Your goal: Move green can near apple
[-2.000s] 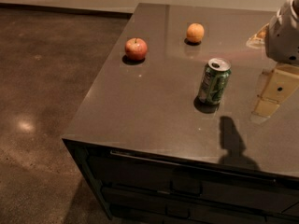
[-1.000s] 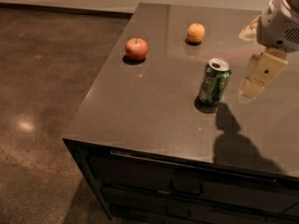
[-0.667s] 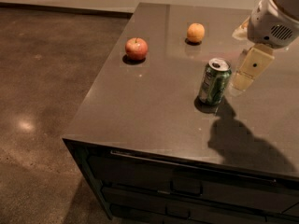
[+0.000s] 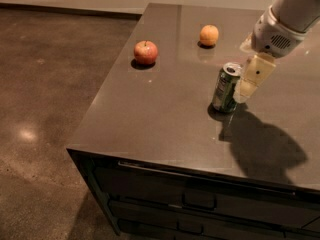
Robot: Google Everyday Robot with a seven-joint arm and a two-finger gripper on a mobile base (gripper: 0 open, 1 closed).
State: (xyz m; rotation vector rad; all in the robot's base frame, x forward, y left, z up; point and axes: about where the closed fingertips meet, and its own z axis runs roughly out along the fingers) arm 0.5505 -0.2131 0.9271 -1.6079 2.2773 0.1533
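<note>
One dark table [image 4: 150,119] with drawers [image 4: 200,200], one robot arm [image 4: 292,11], one gripper [image 4: 251,80], one green can [image 4: 226,88], one apple [image 4: 145,52], one orange [image 4: 209,35].

The green can stands upright right of the tabletop's middle, long axis vertical, silver top facing up, well apart from the apple at back left. The orange sits behind the can. The gripper hangs just beside the can's right side; it is wide open.
</note>
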